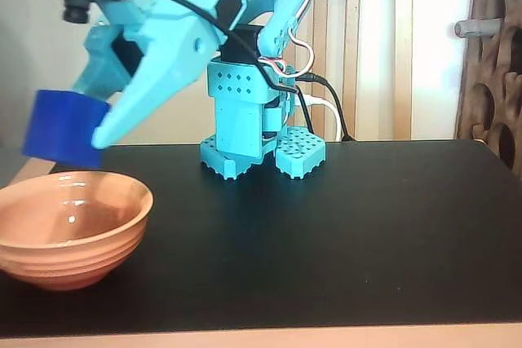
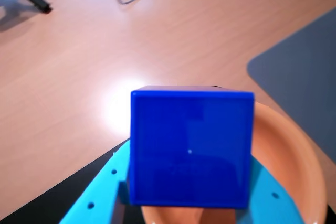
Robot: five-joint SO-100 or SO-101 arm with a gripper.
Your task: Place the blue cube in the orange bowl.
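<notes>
The blue cube [image 1: 64, 128] hangs in the air above the far left rim of the bowl [image 1: 72, 238], clear of it, with open space between its lower face and the rim in the fixed view. The gripper [image 1: 94, 129] is closed on the cube: one turquoise finger [image 1: 143, 107] slants down against its right face, and the other is hidden behind it. In the wrist view the cube [image 2: 190, 148] fills the middle of the frame, a turquoise finger [image 2: 100, 192] on each side, and the bowl [image 2: 286, 156] curves beneath and to the right of it.

The bowl is wide, glossy and peach-orange, with horizontal ridges around its outer wall. No object shows in the part of its inside that can be seen, only light glints. It sits at the near left corner of the black surface [image 1: 351, 234].

The cube is deep blue, matte and sharp-edged, much smaller than the bowl.

The arm's base [image 1: 261, 152] stands at the far edge of the black surface, right of the bowl, with black and white cables [image 1: 326, 107] running behind it. In the wrist view a pale wooden tabletop [image 2: 157, 40] lies beyond the black surface's edge.
</notes>
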